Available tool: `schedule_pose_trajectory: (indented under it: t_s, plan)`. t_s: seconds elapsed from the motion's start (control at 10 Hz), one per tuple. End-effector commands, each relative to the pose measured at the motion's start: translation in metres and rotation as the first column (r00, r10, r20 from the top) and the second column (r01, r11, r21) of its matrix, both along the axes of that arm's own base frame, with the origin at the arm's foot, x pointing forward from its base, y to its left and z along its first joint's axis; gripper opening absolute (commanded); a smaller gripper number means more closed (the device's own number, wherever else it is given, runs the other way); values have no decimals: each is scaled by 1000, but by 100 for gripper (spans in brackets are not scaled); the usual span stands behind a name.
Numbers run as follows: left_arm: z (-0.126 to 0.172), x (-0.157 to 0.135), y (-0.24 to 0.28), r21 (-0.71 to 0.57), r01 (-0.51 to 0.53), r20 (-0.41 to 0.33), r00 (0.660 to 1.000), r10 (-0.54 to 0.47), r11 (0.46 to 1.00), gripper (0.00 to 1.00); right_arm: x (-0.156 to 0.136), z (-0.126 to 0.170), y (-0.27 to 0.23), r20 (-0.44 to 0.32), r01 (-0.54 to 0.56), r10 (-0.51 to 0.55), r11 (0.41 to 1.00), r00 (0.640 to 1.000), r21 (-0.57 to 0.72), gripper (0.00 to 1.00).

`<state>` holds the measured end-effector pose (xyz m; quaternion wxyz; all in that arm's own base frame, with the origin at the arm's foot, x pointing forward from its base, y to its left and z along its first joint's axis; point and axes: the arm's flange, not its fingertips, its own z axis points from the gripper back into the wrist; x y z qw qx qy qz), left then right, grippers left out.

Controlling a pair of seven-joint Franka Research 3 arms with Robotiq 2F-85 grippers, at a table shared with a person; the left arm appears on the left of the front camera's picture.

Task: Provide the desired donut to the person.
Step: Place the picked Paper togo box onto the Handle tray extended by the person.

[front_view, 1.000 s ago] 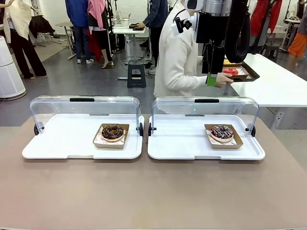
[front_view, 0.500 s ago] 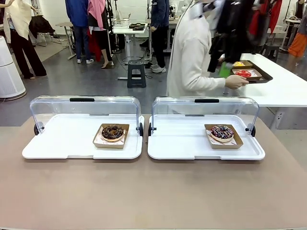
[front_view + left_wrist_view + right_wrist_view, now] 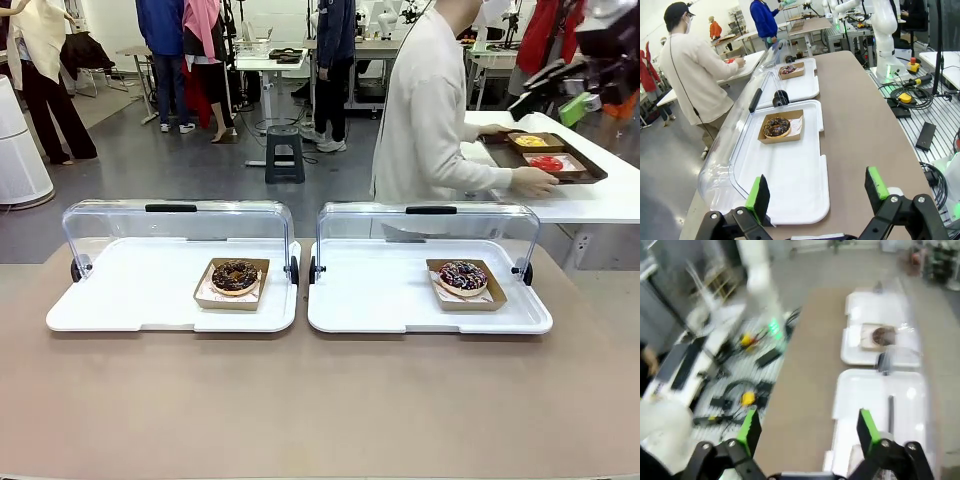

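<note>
The person (image 3: 432,110) in a cream cardigan stands behind the trays, turned to the right, both hands on a dark tray (image 3: 545,158) with a yellow and a red donut on the white side table. A chocolate donut (image 3: 235,276) sits in a brown box in the left white tray (image 3: 120,300). A sprinkled donut (image 3: 462,276) sits boxed in the right tray (image 3: 370,300). My right gripper (image 3: 568,100) hangs high at the upper right, blurred; in its wrist view it (image 3: 808,432) is open and holds nothing. My left gripper (image 3: 817,189) is open off the left end of the chocolate donut's (image 3: 777,126) tray.
Both trays have clear domed lids (image 3: 178,228) swung up at the back. The brown table (image 3: 320,400) lies bare in front of them. Cables and a controller (image 3: 910,97) lie off the table's edge. Bystanders stand farther back in the room.
The person has turned right and carried the dark tray onto the white side table. My right arm has swung from the upper middle to the upper right corner.
</note>
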<state>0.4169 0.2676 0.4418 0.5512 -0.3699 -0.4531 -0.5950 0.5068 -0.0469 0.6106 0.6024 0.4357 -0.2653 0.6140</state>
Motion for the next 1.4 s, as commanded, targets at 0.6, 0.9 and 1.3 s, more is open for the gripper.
schedule_pose_trajectory:
  t_s: [0.6,0.9,1.3]
  plan:
    - [3,-1,-1,1,-5,-11,1000,5,1000,100,-22,-33,-24,104,273,-270,962,957,-13,100]
    - [3,-1,-1,1,-5,-11,1000,5,1000,100,-29,-77,-34,47,101,-100,995,994,-25,100]
    - [3,-1,-1,1,-5,-11,1000,5,1000,100,-35,-133,-53,146,111,-115,993,983,33,100]
